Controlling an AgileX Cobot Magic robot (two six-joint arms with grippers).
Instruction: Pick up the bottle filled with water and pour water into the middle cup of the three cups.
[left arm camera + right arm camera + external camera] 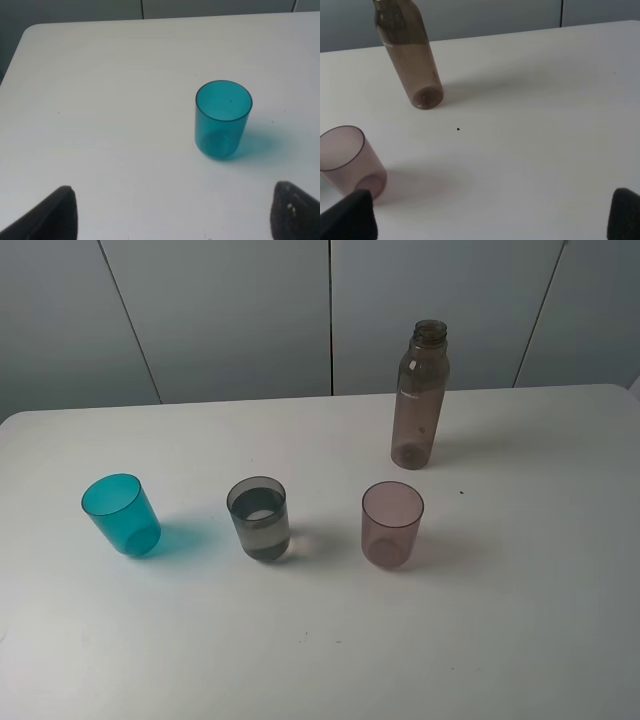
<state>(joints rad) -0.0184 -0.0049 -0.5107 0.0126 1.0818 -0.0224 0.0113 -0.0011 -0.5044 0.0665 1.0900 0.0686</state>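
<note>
Grippers sit out of the high camera's picture altogether, so the arms' pose shows only through the wrist views. The left gripper (170, 212) hangs above the white table (520, 620) with its two dark fingertips (55, 215) spread wide, nothing between them. The right gripper (487, 215) is likewise above the table and fully spread, its fingers (350, 215) holding nothing.

On the high view the three cups stand upright in a row across the table's middle: the teal cup (121, 514) at 9 o'clock, the middle cup (259, 518) — smoky grey, partly filled with water — at the centre, and the pinkish-mauve cup (391, 524) at 3 o'clock of it. The cups are apart from one another. The bottle (420, 395) stands upright (capless, neck open) near the pinkish-mauve cup, at about 1 o'clock from it, toward the table's back edge and close to the grey wall panels (230, 310).

From the left wrist the teal cup (222, 119) lies ahead of the spread fingers, well apart from both tips. From the right wrist the bottle (410, 57) stands farther ahead, well apart from the fingers, while the pinkish-mauve cup (347, 157) is just beside one fingertip — whether they touch I cannot tell. A tiny dark speck (458, 129) marks the table between bottle and gripper.
</note>
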